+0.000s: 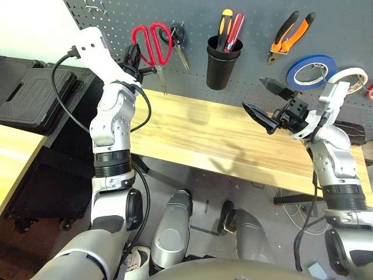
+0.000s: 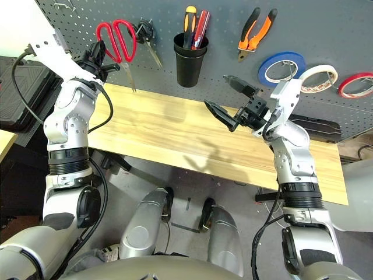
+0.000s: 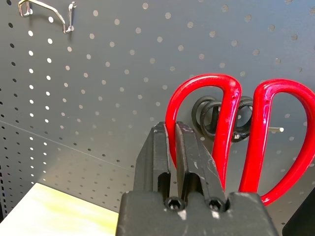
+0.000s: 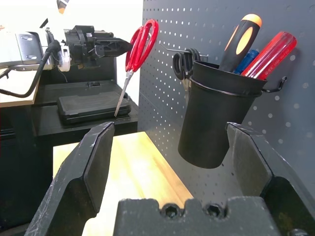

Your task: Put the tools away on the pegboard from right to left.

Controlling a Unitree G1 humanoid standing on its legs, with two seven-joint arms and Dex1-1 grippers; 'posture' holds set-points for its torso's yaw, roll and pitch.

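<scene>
The left end effector [image 1: 133,58] clamps one loop of the red-handled scissors [image 1: 152,44] in front of the dark grey perforated pegboard [image 1: 245,17]; the right end effector [image 1: 263,103] gapes wide, empty, in front of the board.

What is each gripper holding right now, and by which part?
The left gripper is shut on the red-handled scissors, pinching one handle loop in front of the pegboard. The right gripper is open and holds nothing.

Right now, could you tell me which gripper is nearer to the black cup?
Right. The right gripper hangs open just beside the black cup, while the left gripper is farther off, shut on the red-handled scissors.
</scene>
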